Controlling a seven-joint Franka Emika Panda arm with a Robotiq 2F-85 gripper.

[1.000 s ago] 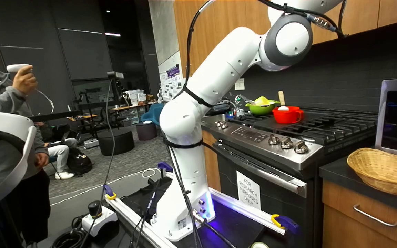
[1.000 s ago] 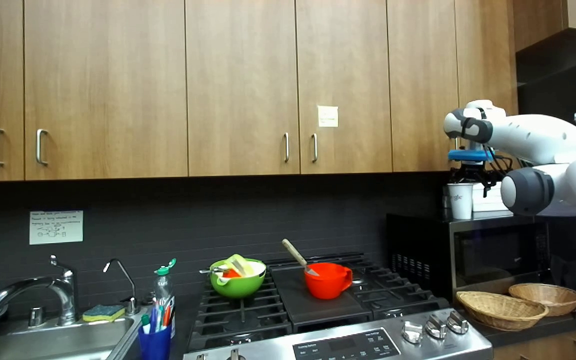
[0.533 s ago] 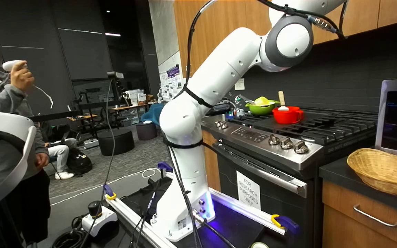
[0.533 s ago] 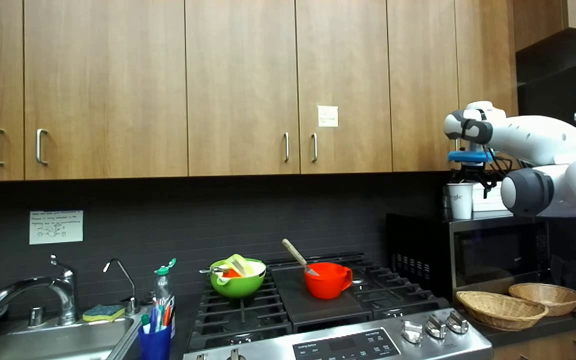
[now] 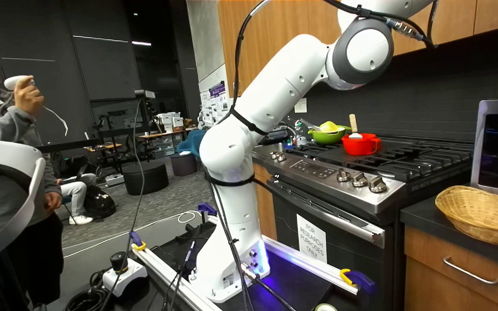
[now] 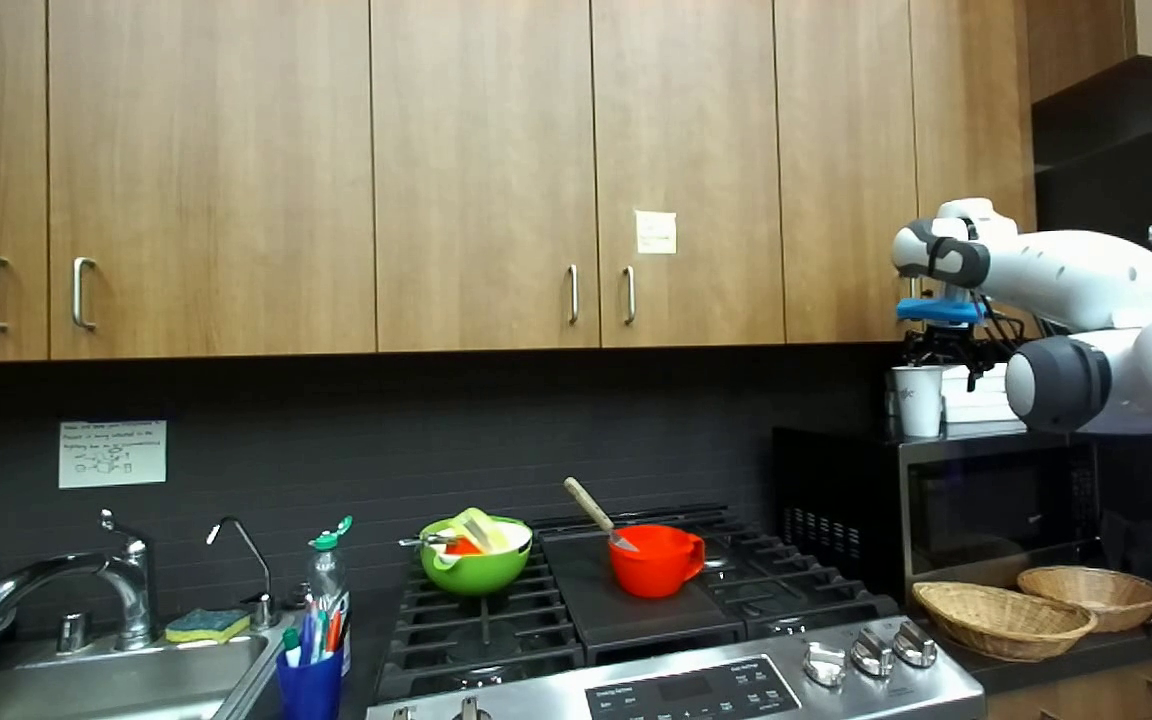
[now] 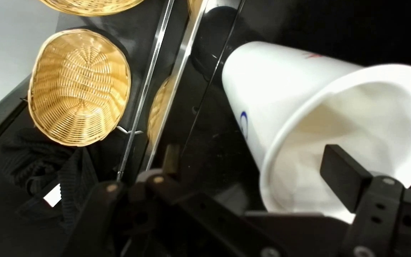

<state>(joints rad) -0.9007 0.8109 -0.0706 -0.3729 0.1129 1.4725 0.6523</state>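
Observation:
A tall white paper cup (image 7: pixel 280 82) with coloured lettering stands on the black microwave (image 7: pixel 216 142), and the wrist view looks down into its mouth. My gripper (image 7: pixel 259 168) is open, its jaws far apart at the cup's rim. One finger (image 7: pixel 171 159) is outside the cup over the dark microwave top. The other finger's pad (image 7: pixel 346 178) appears across the cup's mouth; whether it is inside or just above, I cannot tell. In an exterior view the gripper (image 6: pixel 944 362) points down right over the cup (image 6: pixel 918 403). The gripper is outside the frame in the remaining exterior view.
White boxes (image 6: pixel 978 398) sit beside the cup on the microwave. Wooden cabinets (image 6: pixel 846 180) hang close behind the wrist. Two wicker baskets (image 6: pixel 1004 622) lie on the counter below. On the stove are a red pot (image 6: pixel 654 570) with a spatula and a green bowl (image 6: pixel 476 575).
In an exterior view the cup has shifted slightly left and its lettering looks turned. The wrist dipped a little, then rose and moved slightly right. The boxes appear nudged left too.

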